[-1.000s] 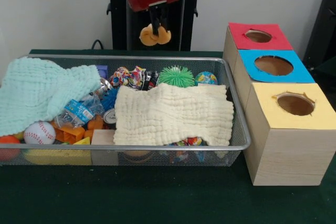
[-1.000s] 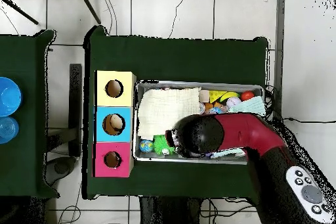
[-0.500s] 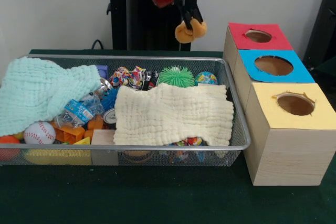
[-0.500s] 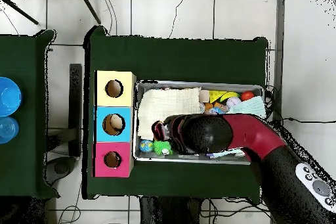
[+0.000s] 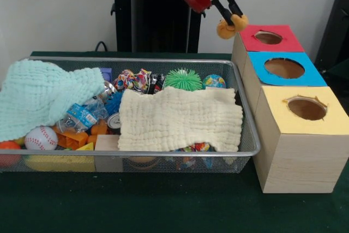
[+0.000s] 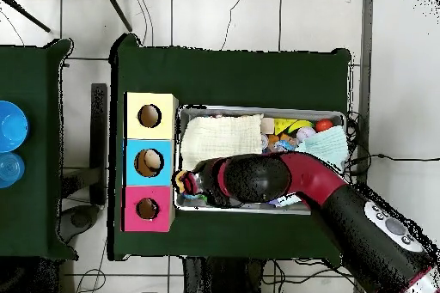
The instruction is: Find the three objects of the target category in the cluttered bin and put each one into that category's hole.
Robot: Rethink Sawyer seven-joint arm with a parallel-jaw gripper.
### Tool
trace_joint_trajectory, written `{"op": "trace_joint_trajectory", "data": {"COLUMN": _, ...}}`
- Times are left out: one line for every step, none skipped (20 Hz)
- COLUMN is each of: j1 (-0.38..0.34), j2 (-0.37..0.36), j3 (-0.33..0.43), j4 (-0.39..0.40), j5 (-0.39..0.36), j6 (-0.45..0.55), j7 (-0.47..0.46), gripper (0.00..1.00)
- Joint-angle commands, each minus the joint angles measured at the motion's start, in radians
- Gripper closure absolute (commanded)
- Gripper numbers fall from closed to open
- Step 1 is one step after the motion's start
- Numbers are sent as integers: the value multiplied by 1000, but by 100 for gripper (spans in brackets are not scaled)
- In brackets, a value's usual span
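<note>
Front view first, sweeping from nine o'clock across: a mint-green cloth [image 5: 46, 95] is heaped over the left end of the wire bin [image 5: 248, 135], and a baseball [image 5: 41, 138] peeks out under it toward seven o'clock. Next along, orange blocks [image 5: 73, 137] and a crinkled blue packet [image 5: 82, 115] sit in the jumble. A cream cloth [image 5: 180, 119] is spread flat over the right half of the bin. Behind it, along the far wall, there's a multicoloured rope toy [image 5: 135, 79], then a green spiky ball [image 5: 183, 78], then a patterned blue ball [image 5: 214, 81].

Up at one o'clock, the gripper [image 5: 230, 21] hangs tilted in the air, its black fingers [image 5: 223, 10] pinched on a small orange-yellow soft toy [image 5: 230, 25]. The toy is clear of the bin, hovering just beside the near-left edge of the red box [image 5: 281, 43], not over its hole.

Far right, three boxes stand touching in a row: red at the back, blue box [image 5: 316, 76] in the middle, yellow box [image 5: 332, 115] nearest.

Overhead view agrees: the arm [image 6: 284, 178] reaches across the bin toward nine o'clock, its tip at the bin's edge, right beside the boxes.
</note>
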Motion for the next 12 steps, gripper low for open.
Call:
{"op": "trace_joint_trajectory", "data": {"j1": 33, "j2": 145, "j3": 11, "j4": 30, "j5": -58, "j6": 1, "j7": -112, "gripper": 100}}
{"op": "trace_joint_trajectory", "data": {"j1": 37, "j2": 150, "j3": 7, "j4": 24, "j5": -62, "j6": 2, "j7": -108, "gripper": 100}}
{"op": "trace_joint_trajectory", "data": {"j1": 38, "j2": 158, "j3": 4, "j4": 27, "j5": -67, "j6": 1, "j7": -105, "gripper": 100}}
{"op": "trace_joint_trajectory", "data": {"j1": 40, "j2": 166, "j3": 0, "j4": 24, "j5": -70, "j6": 6, "j7": -103, "gripper": 100}}
{"op": "trace_joint_trajectory", "data": {"j1": 40, "j2": 174, "j3": -4, "j4": 27, "j5": -77, "j6": 0, "j7": -100, "gripper": 100}}
{"op": "trace_joint_trajectory", "data": {"j1": 42, "j2": 183, "j3": -6, "j4": 25, "j5": -82, "j6": -2, "j7": -98, "gripper": 100}}
{"op": "trace_joint_trajectory", "data": {"j1": 44, "j2": 193, "j3": -9, "j4": 24, "j5": -86, "j6": -7, "j7": -95, "gripper": 100}}
{"op": "trace_joint_trajectory", "data": {"j1": 46, "j2": 200, "j3": -9, "j4": 24, "j5": -88, "j6": -7, "j7": -91, "gripper": 100}}
{"op": "trace_joint_trajectory", "data": {"j1": 49, "j2": 207, "j3": -9, "j4": 24, "j5": -89, "j6": -7, "j7": -87, "gripper": 100}}
{"op": "trace_joint_trajectory", "data": {"j1": 52, "j2": 212, "j3": -11, "j4": 24, "j5": -88, "j6": -3, "j7": -82, "gripper": 100}}
{"op": "trace_joint_trajectory", "data": {"j1": 53, "j2": 218, "j3": -11, "j4": 26, "j5": -86, "j6": 2, "j7": -77, "gripper": 100}}
{"op": "trace_joint_trajectory", "data": {"j1": 55, "j2": 224, "j3": -14, "j4": 28, "j5": -83, "j6": 10, "j7": -75, "gripper": 100}}
